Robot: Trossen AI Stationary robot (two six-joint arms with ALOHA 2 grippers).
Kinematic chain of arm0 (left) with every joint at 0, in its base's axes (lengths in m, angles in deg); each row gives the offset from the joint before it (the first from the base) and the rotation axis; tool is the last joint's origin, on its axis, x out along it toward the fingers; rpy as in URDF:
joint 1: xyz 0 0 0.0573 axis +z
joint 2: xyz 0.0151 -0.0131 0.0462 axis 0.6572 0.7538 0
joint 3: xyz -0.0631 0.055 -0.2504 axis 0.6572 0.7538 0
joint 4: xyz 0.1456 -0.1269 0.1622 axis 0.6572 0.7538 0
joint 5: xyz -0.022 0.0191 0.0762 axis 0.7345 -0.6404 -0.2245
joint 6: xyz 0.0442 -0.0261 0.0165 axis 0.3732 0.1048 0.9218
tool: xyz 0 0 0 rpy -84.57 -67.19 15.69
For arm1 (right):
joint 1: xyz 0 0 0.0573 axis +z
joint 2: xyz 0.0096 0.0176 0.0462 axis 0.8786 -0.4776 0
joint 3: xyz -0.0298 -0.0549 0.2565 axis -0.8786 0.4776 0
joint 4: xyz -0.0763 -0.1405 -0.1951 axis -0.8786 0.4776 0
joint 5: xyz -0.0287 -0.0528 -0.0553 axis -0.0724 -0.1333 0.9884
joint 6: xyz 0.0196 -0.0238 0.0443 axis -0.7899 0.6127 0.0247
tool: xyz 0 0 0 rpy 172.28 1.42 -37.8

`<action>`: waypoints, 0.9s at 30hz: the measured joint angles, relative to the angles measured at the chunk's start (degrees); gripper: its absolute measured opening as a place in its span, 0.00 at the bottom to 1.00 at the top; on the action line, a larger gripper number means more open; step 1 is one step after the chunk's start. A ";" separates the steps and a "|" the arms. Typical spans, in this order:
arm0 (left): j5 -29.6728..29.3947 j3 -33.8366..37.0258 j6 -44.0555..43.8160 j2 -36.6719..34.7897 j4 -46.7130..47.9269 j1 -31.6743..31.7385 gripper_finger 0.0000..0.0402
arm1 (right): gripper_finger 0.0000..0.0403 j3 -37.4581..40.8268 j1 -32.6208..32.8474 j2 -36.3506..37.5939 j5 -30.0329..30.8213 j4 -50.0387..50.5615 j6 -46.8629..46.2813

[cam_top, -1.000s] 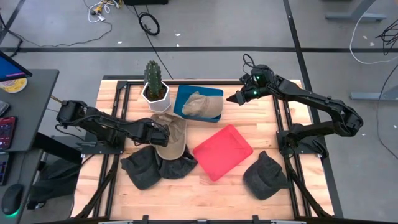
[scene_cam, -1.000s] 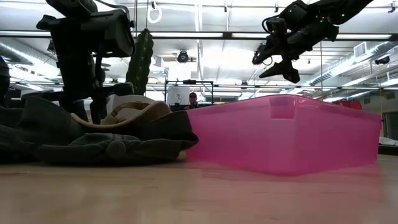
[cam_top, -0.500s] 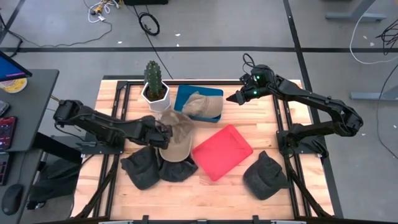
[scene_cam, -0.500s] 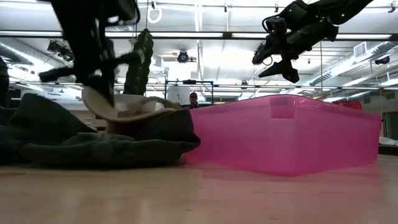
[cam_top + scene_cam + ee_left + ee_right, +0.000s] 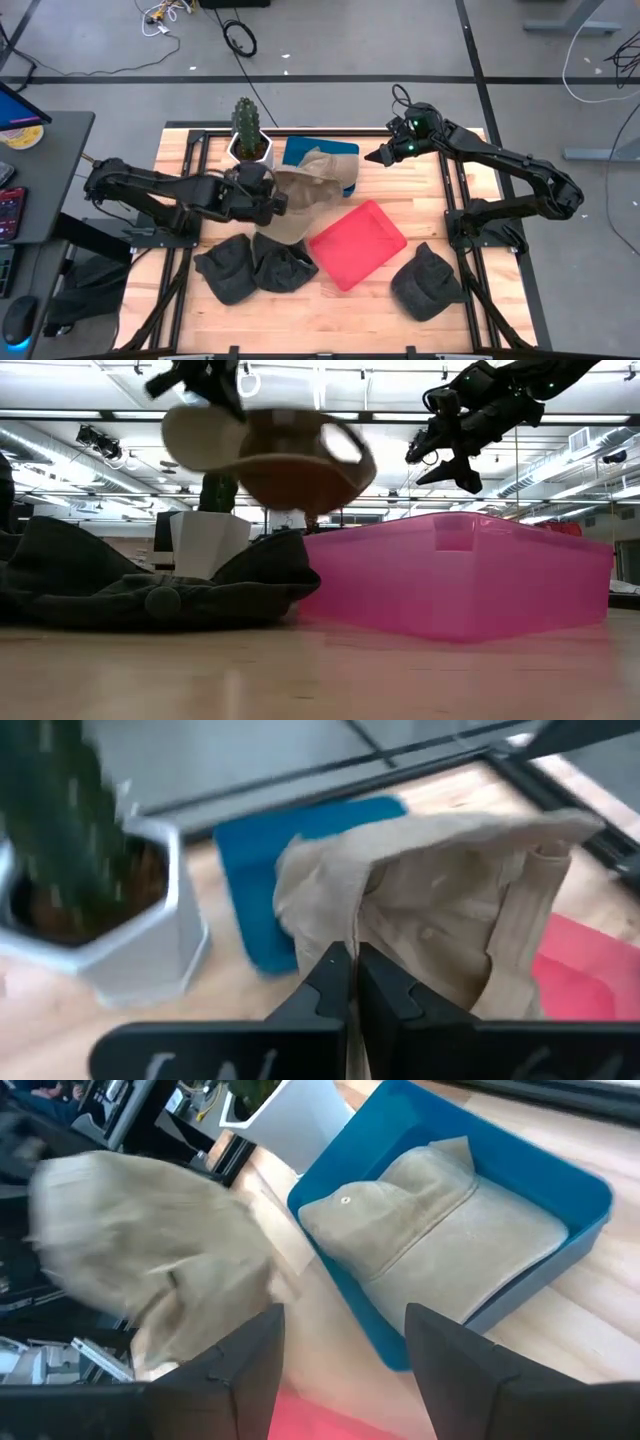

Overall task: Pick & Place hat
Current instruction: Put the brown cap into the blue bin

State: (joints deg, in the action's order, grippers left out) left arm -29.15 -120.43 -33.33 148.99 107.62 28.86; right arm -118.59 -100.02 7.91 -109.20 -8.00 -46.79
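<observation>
My left gripper (image 5: 270, 200) is shut on a tan cap (image 5: 303, 198) and carries it in the air between the cactus pot (image 5: 250, 148) and the red bin (image 5: 357, 243). In the low view the tan cap (image 5: 270, 450) hangs high above the table under the left gripper (image 5: 215, 375). A second tan cap (image 5: 325, 170) lies in the blue bin (image 5: 296, 152). My right gripper (image 5: 378, 157) hovers open by the blue bin's right side, touching nothing. My left gripper pinches the tan cap's edge (image 5: 345, 932) between its two fingers (image 5: 330, 982), on the side opposite the back strap (image 5: 522, 905). The fingers come from the table's left, slanting down. The cap is lifted clear and hangs open side up, crown toward the blue bin.
Two dark caps (image 5: 235, 270) (image 5: 284, 266) lie near the front left, and a third dark cap (image 5: 425, 283) sits at the front right. The cactus (image 5: 244, 120) stands tall at the far left. The red bin (image 5: 460, 575) fills the table's middle.
My left gripper has risen and swung toward the far edge and the blue bin, having closed. The tan cap, which lay on the dark caps, has been lifted clear and now hangs high in the air. The right arm has kept still.
</observation>
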 joint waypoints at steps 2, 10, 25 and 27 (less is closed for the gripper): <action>-0.84 -3.11 6.52 0.02 -0.28 -0.33 0.02 | 0.52 0.00 -1.08 0.00 -1.23 -0.04 -0.13; -13.18 -11.41 38.09 0.04 -14.98 -4.24 0.02 | 0.52 0.00 -5.45 0.00 -7.96 -1.40 -1.76; -3.45 -12.61 92.54 0.11 -69.18 -3.36 0.02 | 0.52 0.00 -7.04 0.00 -28.34 -18.67 -18.86; 1.23 -12.60 95.84 0.11 -73.75 -2.73 0.02 | 0.52 0.00 -7.06 0.02 -28.73 -21.73 -21.89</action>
State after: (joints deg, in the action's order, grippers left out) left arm -27.92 -133.03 62.50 149.10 33.87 26.13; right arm -118.59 -107.08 7.94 -137.93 -29.73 -68.68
